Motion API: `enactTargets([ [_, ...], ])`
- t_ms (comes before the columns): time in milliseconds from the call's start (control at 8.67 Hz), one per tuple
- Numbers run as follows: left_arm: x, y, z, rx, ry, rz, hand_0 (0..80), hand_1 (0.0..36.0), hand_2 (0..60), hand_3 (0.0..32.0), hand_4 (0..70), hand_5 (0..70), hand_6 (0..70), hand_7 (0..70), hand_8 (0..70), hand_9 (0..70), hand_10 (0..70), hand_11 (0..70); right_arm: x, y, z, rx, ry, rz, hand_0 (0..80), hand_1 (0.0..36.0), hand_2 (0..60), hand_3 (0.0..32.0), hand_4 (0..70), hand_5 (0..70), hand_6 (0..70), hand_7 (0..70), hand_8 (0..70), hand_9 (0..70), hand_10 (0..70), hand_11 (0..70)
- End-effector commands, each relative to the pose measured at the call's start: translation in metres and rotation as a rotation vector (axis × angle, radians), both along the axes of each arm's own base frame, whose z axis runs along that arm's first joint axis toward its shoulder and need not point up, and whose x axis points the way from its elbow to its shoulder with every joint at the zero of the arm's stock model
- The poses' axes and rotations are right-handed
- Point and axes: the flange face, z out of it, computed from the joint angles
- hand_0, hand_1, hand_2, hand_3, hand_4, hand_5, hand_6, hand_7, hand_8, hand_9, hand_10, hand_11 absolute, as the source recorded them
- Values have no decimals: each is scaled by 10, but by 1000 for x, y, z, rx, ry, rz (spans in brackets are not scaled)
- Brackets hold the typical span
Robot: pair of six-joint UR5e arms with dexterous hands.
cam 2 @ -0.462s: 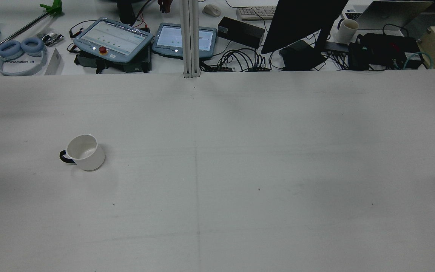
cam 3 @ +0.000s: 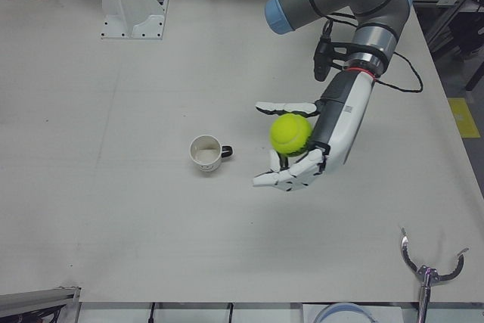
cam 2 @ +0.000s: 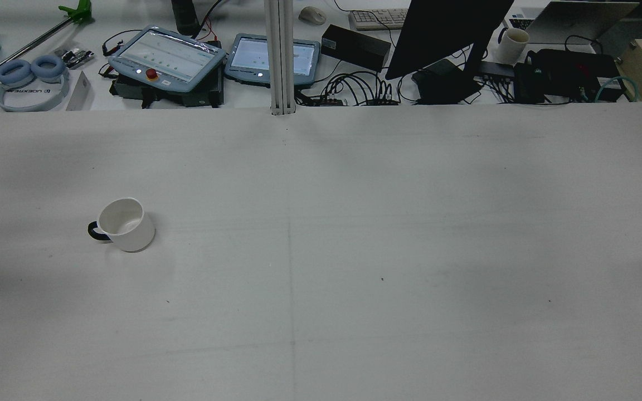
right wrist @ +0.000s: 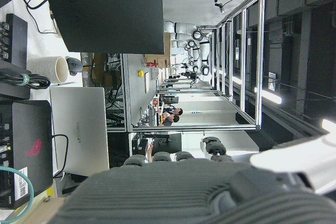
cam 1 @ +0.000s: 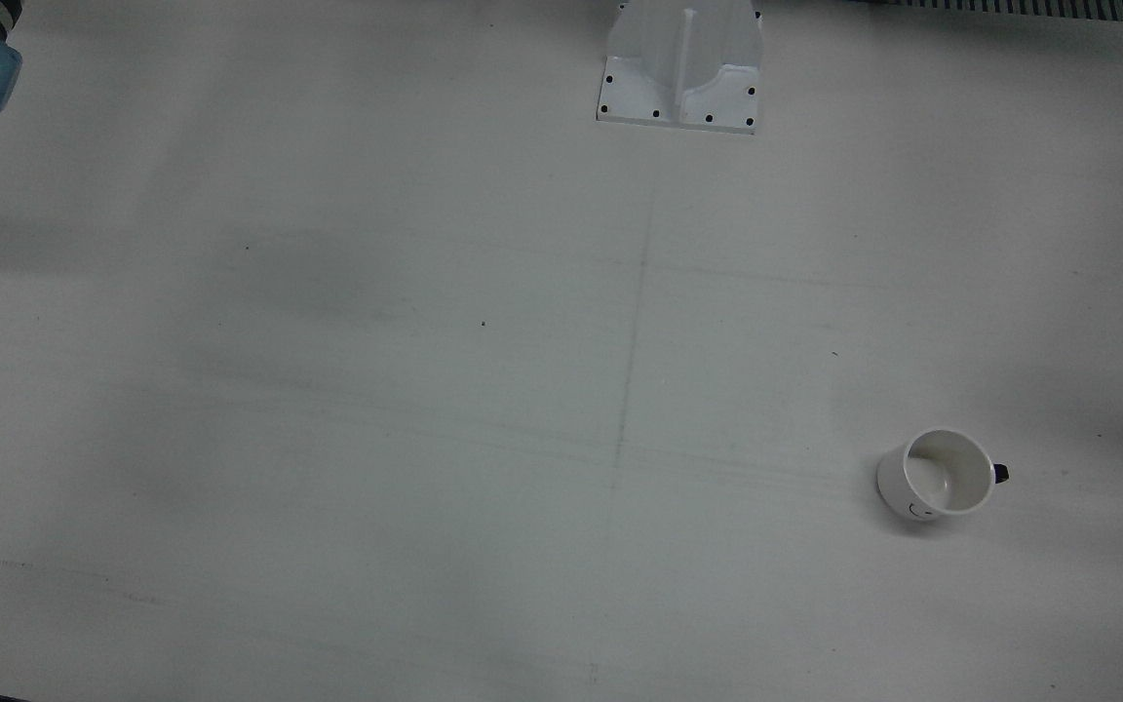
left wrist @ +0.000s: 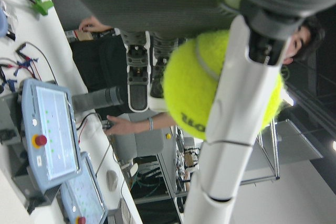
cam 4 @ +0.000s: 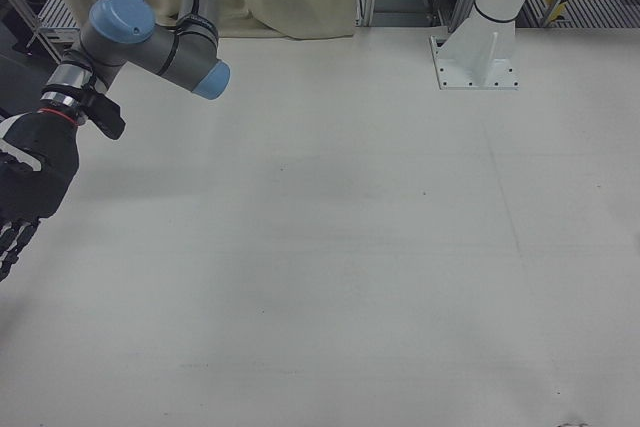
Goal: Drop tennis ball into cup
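Observation:
A white cup (cam 3: 206, 153) with a black handle stands upright on the table, also seen in the front view (cam 1: 937, 475) and the rear view (cam 2: 126, 224); its inside looks empty. My left hand (cam 3: 306, 149) hovers above the table to the right of the cup in the left-front view, apart from it. It is shut on a yellow-green tennis ball (cam 3: 291, 133), which fills the left hand view (left wrist: 210, 93) between white fingers (left wrist: 231, 124). My right hand (cam 4: 25, 197) is at the right-front view's left edge, dark-backed, fingers spread, holding nothing.
A white arm pedestal (cam 1: 683, 68) is bolted at the table's robot side. Beyond the far edge a desk carries teach pendants (cam 2: 168, 55), a monitor (cam 2: 449, 33) and cables. A metal hook tool (cam 3: 427, 266) sits near the operators' edge.
The cup has not moved. In the rear view something white has come in at the top-left corner, and a dark reddish shape at the top edge is gone.

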Motion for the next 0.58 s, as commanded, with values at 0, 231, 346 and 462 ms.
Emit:
enactTargets([
  [0,120,19,-11,52,-14,235,609,214,58,0,343,158,551,700,437,632,199,304,0,0,0,-1,0,0,0,0,0,0,0,0,0,0,0,0,0,0],
  [231,184,37,-10,71,-41,332,598,219,31,0,335,115,322,700,396,635,198,301,0,0,1,-2,0,0,0,0,0,0,0,0,0,0,0,0,0,0],
  [346,197,41,-10,86,-60,347,591,208,32,0,328,125,388,700,404,628,197,299,0,0,1,-1,0,0,0,0,0,0,0,0,0,0,0,0,0,0],
  [462,202,43,-10,95,-76,349,573,197,32,0,314,120,372,700,399,623,194,295,0,0,1,-2,-1,0,0,0,0,0,0,0,0,0,0,0,0,0],
])
